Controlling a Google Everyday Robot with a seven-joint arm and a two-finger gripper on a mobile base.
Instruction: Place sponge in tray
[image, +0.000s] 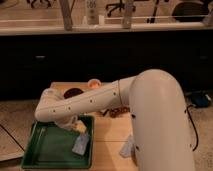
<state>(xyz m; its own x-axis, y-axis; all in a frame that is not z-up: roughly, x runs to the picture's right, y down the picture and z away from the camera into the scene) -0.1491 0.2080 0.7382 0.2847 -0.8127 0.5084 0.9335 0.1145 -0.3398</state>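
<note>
- Starting at the left, the green tray (40, 150) sits on the front-left part of the bench (107, 142), its raised rim plain on all sides.
- Over the tray's far half hangs the claw (66, 123), tucked under the white wrist. I cannot tell whether it is apart or together, or whether it holds anything.
- Just right of the claw, and nearer the tray's front, a pale flat piece lies inside the tray against its right rim. I take it for the sponge (81, 144). Its long axis runs roughly along that rim, tilted a little.
- Beyond the tray's far edge stand a dark round thing (74, 92) and, further right, a small orange-and-white thing (93, 83).
- Right of the tray, outside it, a second pale piece (127, 148) rests on the bench, partly hidden by the arm (155, 125). It could be the sponge instead.
- If the piece by the rim is the sponge, it is already in the tray and the claw need only lift away. If not, the reach must cross the tray's right rim.
</note>
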